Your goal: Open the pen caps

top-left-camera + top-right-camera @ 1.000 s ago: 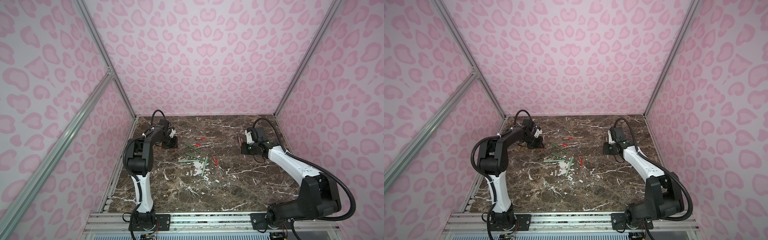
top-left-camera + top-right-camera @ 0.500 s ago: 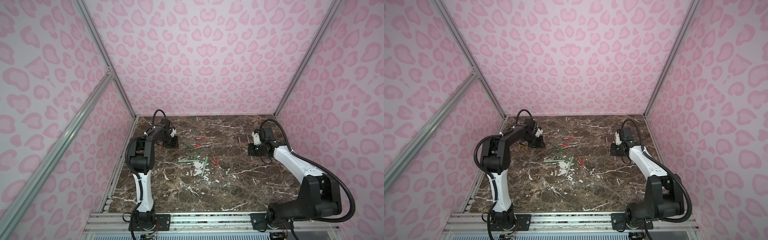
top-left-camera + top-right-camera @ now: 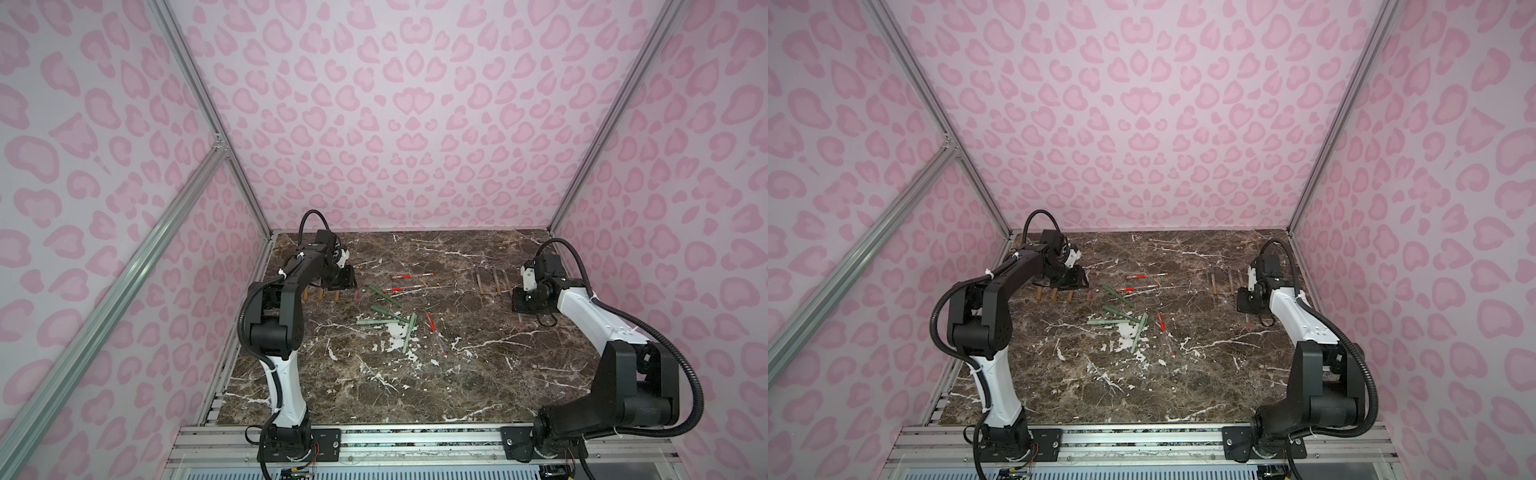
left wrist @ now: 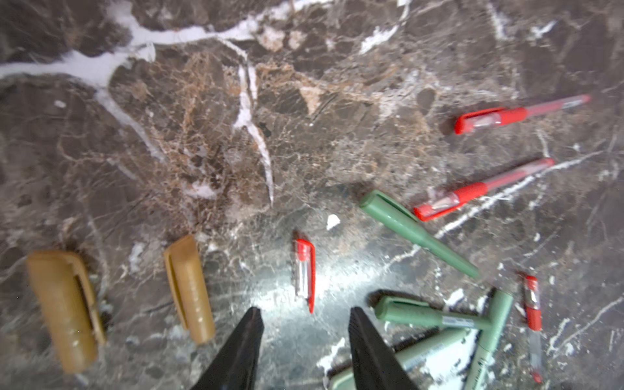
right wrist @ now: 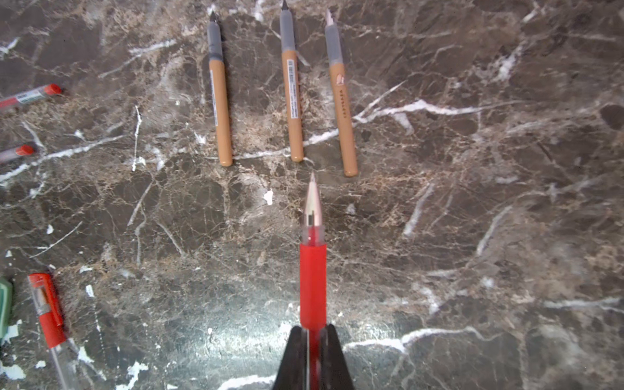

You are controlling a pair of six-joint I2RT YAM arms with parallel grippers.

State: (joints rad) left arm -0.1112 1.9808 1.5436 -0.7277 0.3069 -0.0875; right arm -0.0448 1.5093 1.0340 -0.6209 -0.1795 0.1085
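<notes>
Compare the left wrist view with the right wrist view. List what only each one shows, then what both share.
Only the left wrist view: two tan-brown caps, a loose red cap, and the left end effector, open and holding nothing.
Only the right wrist view: three uncapped tan pens in a row, and the right end effector shut on an uncapped red pen.
Both: the marble tabletop and a capped red pen lying on it.

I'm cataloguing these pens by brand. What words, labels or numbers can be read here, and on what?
No text is legible.
Lettered tan pen body: dark capitals along the barrel, too blurred to read.
Stickered tan pen body: white barcode label, print too small.
Green pen: pale label, blurred.
Red pen: white label, blurred.
</notes>
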